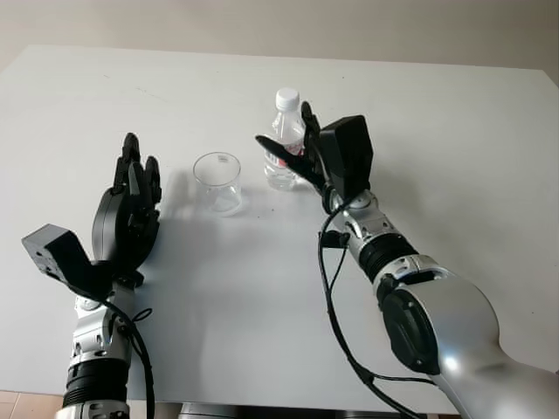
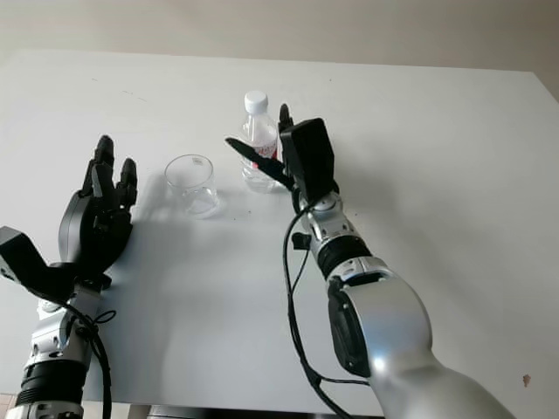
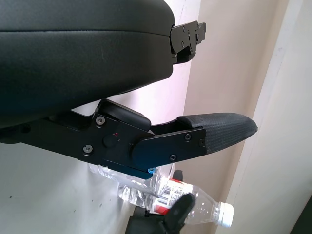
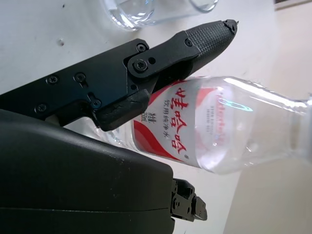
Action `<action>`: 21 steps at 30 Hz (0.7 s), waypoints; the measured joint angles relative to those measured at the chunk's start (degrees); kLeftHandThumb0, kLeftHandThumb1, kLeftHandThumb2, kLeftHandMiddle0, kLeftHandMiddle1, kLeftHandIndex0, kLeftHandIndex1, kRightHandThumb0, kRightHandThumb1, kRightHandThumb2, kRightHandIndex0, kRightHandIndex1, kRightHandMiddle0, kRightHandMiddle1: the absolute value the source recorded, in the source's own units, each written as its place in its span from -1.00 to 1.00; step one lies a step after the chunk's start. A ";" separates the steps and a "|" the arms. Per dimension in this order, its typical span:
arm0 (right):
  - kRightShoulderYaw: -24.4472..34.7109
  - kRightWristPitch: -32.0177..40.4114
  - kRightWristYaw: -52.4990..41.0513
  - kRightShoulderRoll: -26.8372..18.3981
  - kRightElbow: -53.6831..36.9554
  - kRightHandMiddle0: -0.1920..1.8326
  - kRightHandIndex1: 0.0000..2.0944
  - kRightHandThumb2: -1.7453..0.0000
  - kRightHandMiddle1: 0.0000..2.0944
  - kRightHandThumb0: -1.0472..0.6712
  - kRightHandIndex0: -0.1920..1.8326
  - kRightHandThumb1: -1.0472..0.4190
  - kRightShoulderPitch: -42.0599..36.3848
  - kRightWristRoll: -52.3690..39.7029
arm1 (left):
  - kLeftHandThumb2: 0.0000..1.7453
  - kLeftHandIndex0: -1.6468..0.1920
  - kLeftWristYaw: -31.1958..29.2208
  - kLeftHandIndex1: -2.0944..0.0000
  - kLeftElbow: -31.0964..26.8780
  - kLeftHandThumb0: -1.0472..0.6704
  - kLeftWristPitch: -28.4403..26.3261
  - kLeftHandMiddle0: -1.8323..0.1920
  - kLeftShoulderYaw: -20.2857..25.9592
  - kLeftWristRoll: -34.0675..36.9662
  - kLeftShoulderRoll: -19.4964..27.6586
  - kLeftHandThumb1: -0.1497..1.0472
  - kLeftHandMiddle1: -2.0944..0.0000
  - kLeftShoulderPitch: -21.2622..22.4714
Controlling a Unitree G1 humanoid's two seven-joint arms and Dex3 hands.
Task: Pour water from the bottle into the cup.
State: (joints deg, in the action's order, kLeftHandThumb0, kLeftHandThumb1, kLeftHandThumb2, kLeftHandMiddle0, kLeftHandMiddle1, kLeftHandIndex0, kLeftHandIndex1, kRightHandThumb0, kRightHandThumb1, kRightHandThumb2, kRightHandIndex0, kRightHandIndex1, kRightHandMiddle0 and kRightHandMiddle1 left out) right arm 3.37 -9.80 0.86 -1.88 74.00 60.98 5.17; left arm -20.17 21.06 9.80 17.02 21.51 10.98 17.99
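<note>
— Bottle (image 1: pixel 285 140)?
— Upright on the table (image 1: pixel 454 140), cap on, just right of the cup (image 1: pixel 217 181).
— Right hand (image 1: pixel 301 155)?
— Around the bottle, fingers (image 4: pixel 195 41) against its label; the grip is open.
— Left hand (image 1: pixel 131 209)?
— Open, holding nothing, left of the cup and apart from it.

- The black right hand (image 1: pixel 314 157) covers one side of the clear plastic bottle with the red-and-white label (image 1: pixel 285 144), so fingers-to-bottle contact cannot be judged.
- The clear glass cup (image 4: pixel 146 9) is cut off by the right wrist view's edge.
- The bottle's cap is cut off there too.
</note>
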 measured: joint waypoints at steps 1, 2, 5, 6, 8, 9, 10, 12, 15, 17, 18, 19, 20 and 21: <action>-0.05 0.01 0.16 0.15 0.02 -1.00 -1.00 0.94 -1.00 -0.83 -1.00 -0.83 0.00 0.13 | -0.31 1.00 0.10 1.00 -0.18 -0.76 -0.04 1.00 0.00 0.00 0.00 1.00 0.99 -0.13; -0.06 0.00 0.18 0.34 0.03 -1.00 -1.00 0.94 -1.00 -0.82 -1.00 -0.82 0.00 0.24 | -0.31 1.00 0.26 1.00 -0.36 -0.76 -0.12 1.00 0.00 0.00 0.00 1.00 0.98 -0.26; -0.25 -0.04 0.36 1.02 0.13 -1.00 -1.00 0.95 -1.00 -0.81 -1.00 -0.81 0.00 0.75 | -0.31 1.00 0.72 1.00 -0.78 -0.76 -0.36 1.00 0.00 0.00 0.00 1.00 0.98 -0.52; -0.49 -0.17 0.75 1.17 0.21 -0.99 -1.00 0.95 -0.99 -0.79 -1.00 -0.80 -0.01 1.09 | -0.31 1.00 0.78 1.00 -0.94 -0.76 -0.39 1.00 -0.01 0.00 0.00 1.00 0.98 -0.65; -1.01 -0.69 2.04 1.38 0.40 -0.96 -0.99 0.95 -0.97 -0.76 -0.99 -0.77 -0.01 1.93 | -0.30 1.00 0.79 1.00 -1.19 -0.76 -0.39 1.00 -0.01 0.00 0.00 1.00 0.98 -0.85; -1.38 -0.96 2.88 1.47 0.47 -0.92 -0.97 0.95 -0.95 -0.72 -0.97 -0.76 -0.01 2.56 | -0.30 1.00 0.77 1.00 -1.22 -0.76 -0.39 1.00 -0.01 0.00 0.00 1.00 0.99 -0.87; -1.70 -1.28 3.63 1.54 0.55 -0.89 -0.96 0.95 -0.94 -0.71 -0.95 -0.75 -0.01 3.15 | -0.30 1.00 0.77 1.00 -1.22 -0.76 -0.39 1.00 -0.01 0.00 0.00 1.00 0.98 -0.88; -2.22 -2.28 4.78 1.76 0.76 -0.80 -0.94 0.95 -0.90 -0.64 -0.89 -0.73 -0.02 3.78 | -0.30 1.00 0.79 1.00 -1.23 -0.76 -0.38 1.00 -0.02 -0.01 0.00 1.00 0.98 -0.90; -2.17 -3.78 5.36 2.20 1.09 -0.56 -0.85 0.95 -0.73 -0.51 -0.72 -0.70 -0.03 3.81 | -0.29 1.00 0.79 1.00 -1.23 -0.76 -0.35 1.00 -0.06 -0.02 -0.02 1.00 0.97 -0.91; -2.22 -4.25 6.21 2.43 1.22 -0.67 -0.49 0.94 -0.13 -0.47 -0.72 -0.68 -0.03 4.02 | -0.29 1.00 0.80 1.00 -1.23 -0.76 -0.33 1.00 -0.11 -0.02 -0.05 1.00 0.97 -0.91; -2.30 -4.32 6.82 2.54 1.31 -0.71 -0.10 0.94 0.16 -0.44 -0.81 -0.69 -0.03 4.26 | -0.30 1.00 0.80 1.00 -1.23 -0.76 -0.30 1.00 -0.12 -0.03 -0.07 1.00 0.97 -0.91; -2.42 -4.33 7.26 2.63 1.41 -0.71 0.33 0.94 0.45 -0.37 -0.83 -0.70 -0.03 4.46 | -0.30 1.00 0.80 1.00 -1.22 -0.76 -0.28 1.00 -0.14 -0.02 -0.09 1.00 0.97 -0.91; -2.47 -4.32 7.52 2.68 1.52 -0.69 0.54 0.93 0.63 -0.30 -0.80 -0.73 -0.03 4.59 | -0.30 1.00 0.83 1.00 -1.22 -0.77 -0.27 1.00 -0.16 -0.04 -0.11 1.00 0.97 -0.92; -2.50 -4.30 7.76 2.74 1.63 -0.68 0.75 0.93 0.81 -0.24 -0.77 -0.76 -0.03 4.73 | -0.29 1.00 0.87 1.00 -1.22 -0.77 -0.27 1.00 -0.18 -0.08 -0.11 1.00 0.98 -0.92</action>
State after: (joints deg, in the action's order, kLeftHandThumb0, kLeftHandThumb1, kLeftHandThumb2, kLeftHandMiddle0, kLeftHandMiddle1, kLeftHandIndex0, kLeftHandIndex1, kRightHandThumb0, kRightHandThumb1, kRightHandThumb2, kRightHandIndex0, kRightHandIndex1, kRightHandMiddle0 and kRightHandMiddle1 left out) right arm 0.86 -14.10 8.63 0.86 75.63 60.96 9.90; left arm -19.29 19.83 9.52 16.84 21.43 10.87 17.07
